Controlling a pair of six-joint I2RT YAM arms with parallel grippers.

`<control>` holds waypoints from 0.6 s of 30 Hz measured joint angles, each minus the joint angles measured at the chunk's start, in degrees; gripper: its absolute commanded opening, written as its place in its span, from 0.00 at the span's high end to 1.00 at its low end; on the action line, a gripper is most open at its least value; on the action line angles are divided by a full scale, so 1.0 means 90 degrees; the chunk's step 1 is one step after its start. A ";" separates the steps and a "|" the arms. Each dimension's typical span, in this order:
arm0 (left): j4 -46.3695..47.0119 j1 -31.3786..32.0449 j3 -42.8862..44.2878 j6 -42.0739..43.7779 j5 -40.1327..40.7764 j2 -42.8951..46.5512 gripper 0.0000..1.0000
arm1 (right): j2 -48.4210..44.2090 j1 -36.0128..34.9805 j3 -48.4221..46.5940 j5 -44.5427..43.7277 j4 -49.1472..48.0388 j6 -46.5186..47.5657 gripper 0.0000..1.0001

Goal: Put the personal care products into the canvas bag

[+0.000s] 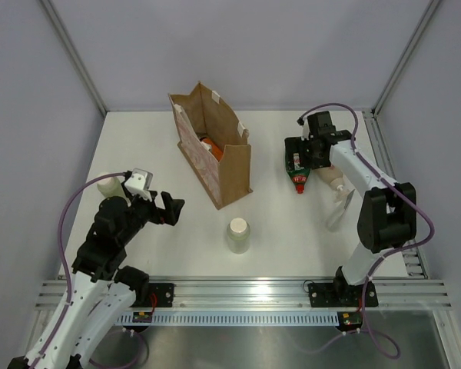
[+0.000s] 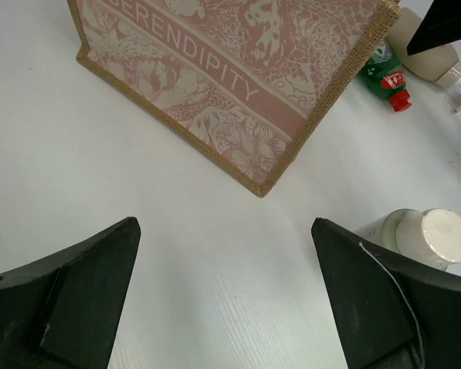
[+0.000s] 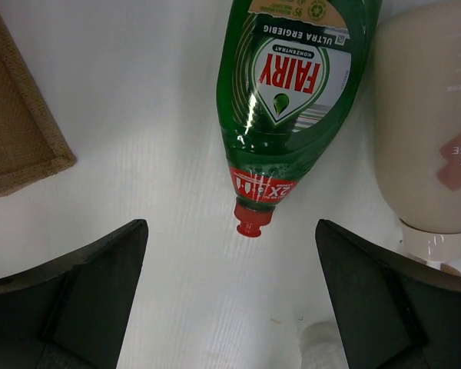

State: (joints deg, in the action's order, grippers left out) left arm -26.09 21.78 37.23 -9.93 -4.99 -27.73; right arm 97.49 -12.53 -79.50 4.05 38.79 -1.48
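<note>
Seen from above, the canvas bag (image 1: 215,157) stands upright and open at the far middle of the tabletop (image 1: 138,146). The orange bottle (image 1: 209,145) lies inside it, mostly hidden. The cream cylinder (image 1: 239,234) stands on the near side of the bag. The green Fairy bottle (image 1: 298,177), peach bottle (image 1: 328,178) and thin clear bottle (image 1: 336,209) lie outside it to the right.

In the left wrist view, the left hand (image 2: 224,300) is spread and empty, facing the bag's pink SERENDIPITY side, whose top is cut off.

In the right wrist view, the right hand (image 3: 230,300) is spread and empty over the red cap (image 3: 252,217). The peach bottle, just beside the green one, runs off the frame.
</note>
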 measured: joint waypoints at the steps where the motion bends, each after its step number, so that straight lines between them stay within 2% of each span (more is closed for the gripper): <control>1: 0.0012 0.0000 -0.0083 -0.0012 -0.0005 0.0124 0.01 | 0.0097 0.0000 0.0000 -0.0002 0.0012 -0.0041 0.01; 10: -0.0012 0.0000 -0.0245 -0.0090 -0.0015 0.0253 0.01 | 0.1197 0.0000 -0.0627 -0.0102 0.0121 -0.0265 0.01; 18: -0.0010 0.0000 -0.0248 -0.0112 -0.0019 0.0253 0.01 | 0.1892 -0.0007 -0.1185 -0.0760 0.0155 -0.0321 0.00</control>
State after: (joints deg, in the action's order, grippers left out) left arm -26.17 21.78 35.00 -10.94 -5.17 -25.45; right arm 114.52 -12.60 -90.17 -2.79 40.18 -4.36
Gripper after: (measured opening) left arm 0.987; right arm 0.993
